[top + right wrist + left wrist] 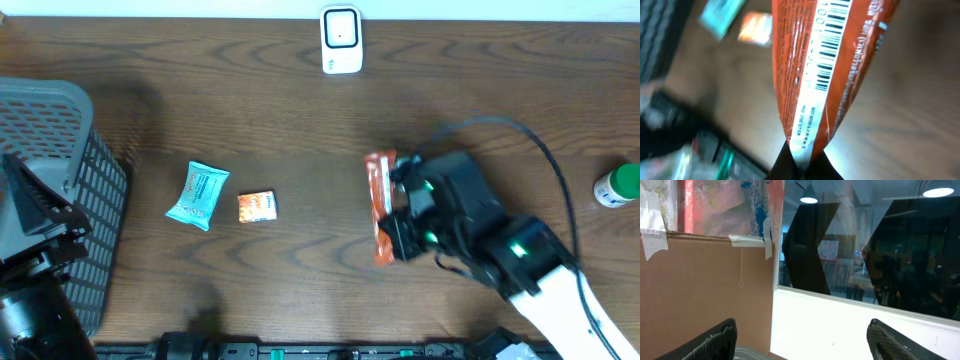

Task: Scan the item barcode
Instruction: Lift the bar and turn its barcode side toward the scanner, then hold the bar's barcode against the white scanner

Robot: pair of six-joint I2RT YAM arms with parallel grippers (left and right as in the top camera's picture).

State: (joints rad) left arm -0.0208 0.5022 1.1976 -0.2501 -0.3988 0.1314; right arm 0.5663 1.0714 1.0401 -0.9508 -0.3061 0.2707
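While the right gripper (801, 162) pinches the orange packet (379, 205) by its end seam, the scan is not yet done.
The packet is well short of the scanner (341, 40), on the robot's side and slightly right; its barcode (827, 55) must yet face that scanner. The left gripper (802, 340) stands wide, empty.

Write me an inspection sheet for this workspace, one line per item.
Surface: dark wooden table.
Job's things: orange packet, pinched at its sealed end by the right hand, barcode facing the wrist camera; white scanner at the far edge.
Clutter: teal packet, small orange sachet, grey basket, green-capped bottle.
Hands: right shut on the packet; left hand open, holding nothing.
Cables: black cable arcs beside the right arm.
Surroundings: cardboard panel, window.
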